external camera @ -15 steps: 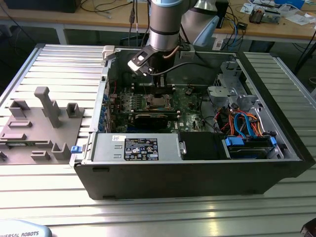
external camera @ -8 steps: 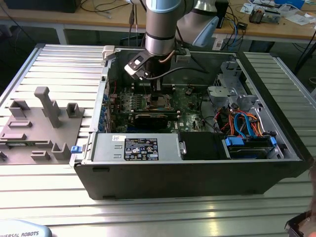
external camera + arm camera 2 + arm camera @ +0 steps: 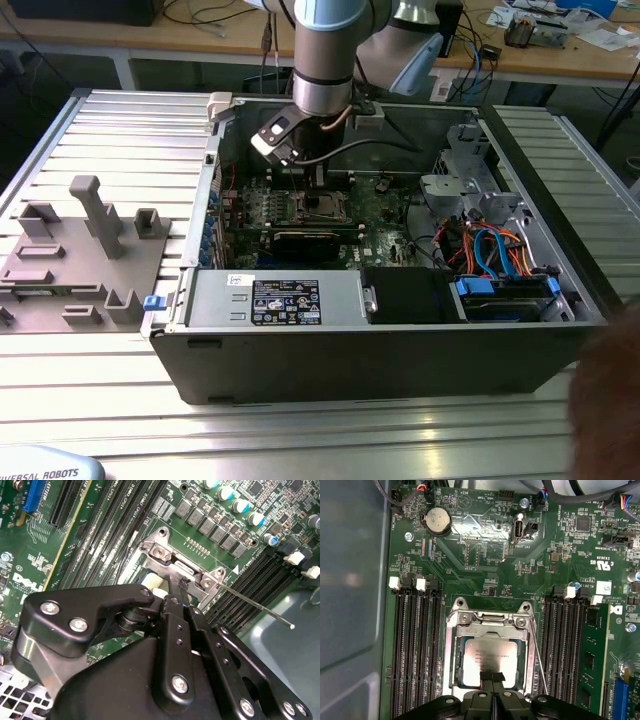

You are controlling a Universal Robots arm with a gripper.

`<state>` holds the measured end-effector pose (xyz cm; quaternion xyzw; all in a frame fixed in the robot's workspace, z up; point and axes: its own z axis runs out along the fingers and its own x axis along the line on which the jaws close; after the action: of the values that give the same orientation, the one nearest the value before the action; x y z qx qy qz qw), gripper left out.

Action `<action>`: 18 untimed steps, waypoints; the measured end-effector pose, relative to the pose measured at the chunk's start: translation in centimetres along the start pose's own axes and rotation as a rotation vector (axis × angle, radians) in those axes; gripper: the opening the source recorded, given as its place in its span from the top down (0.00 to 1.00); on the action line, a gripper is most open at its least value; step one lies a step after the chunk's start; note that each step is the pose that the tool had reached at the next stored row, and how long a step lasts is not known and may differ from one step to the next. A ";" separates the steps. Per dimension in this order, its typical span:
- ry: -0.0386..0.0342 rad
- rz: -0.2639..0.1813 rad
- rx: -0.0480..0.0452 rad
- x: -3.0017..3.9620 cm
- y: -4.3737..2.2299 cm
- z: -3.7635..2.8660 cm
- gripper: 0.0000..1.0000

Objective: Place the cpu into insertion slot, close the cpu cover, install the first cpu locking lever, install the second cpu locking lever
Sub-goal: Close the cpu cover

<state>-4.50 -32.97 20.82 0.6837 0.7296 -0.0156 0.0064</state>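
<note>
So the cpu (image 3: 487,659) sits in its socket with the cpu cover (image 3: 454,652) lying flat around it; the gripper (image 3: 492,676) is pinched closed on nothing, its tip at the cover's edge. A thin locking lever (image 3: 260,610) sticks out beside the socket.

Exterior view high, oblique over open case (image 3: 380,350); both wrist views close above board (image 3: 485,575), sharing cpu cover (image 3: 489,623) (image 3: 172,567).

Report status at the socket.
Gripper over seated cpu, jaws shut; cpu cover down around it. One locking lever unlatched, sticking out.
</note>
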 end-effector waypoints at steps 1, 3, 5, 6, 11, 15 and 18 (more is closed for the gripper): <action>0.0002 0.000 -0.0001 0.00 0.00 0.05 0.89; 0.0001 0.000 0.0000 0.01 0.00 0.16 0.89; 0.0001 0.000 0.0000 0.01 0.00 0.23 0.89; -0.0003 0.000 0.0003 0.00 0.00 0.30 0.89; 0.0000 0.000 0.0001 0.00 0.16 0.34 0.89; 0.0004 0.000 -0.0003 -0.01 0.32 0.02 0.89; 0.0002 0.000 -0.0001 -0.03 0.35 -0.45 0.89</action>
<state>-4.14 -32.97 21.27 0.6838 0.7295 -0.0155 0.0064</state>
